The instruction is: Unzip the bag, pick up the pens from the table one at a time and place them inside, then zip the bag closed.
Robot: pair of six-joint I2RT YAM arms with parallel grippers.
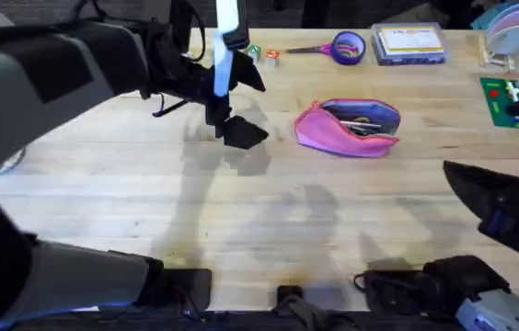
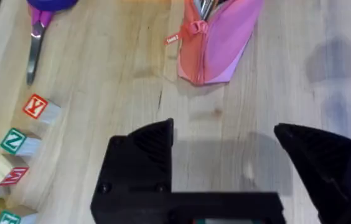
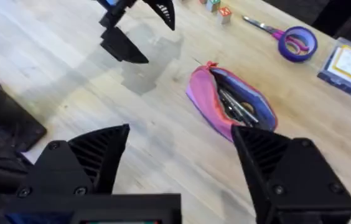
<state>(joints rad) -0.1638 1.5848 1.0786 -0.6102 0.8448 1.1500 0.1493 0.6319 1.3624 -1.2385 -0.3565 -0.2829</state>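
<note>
One open bag (image 1: 347,127), pens (image 3: 238,107) inside, number unclear

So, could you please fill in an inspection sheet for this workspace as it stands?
Surface: wooden table, bare in front.
Job's things: pink bag unzipped, pens inside.
Clutter: scissors, letter blocks, clear box along the far edge.
Grippers: left gripper open, beside the bag; right gripper open, empty.
Cables: some along the near edge, one looping off the left arm.
Surroundings: green board at the right edge.
</note>
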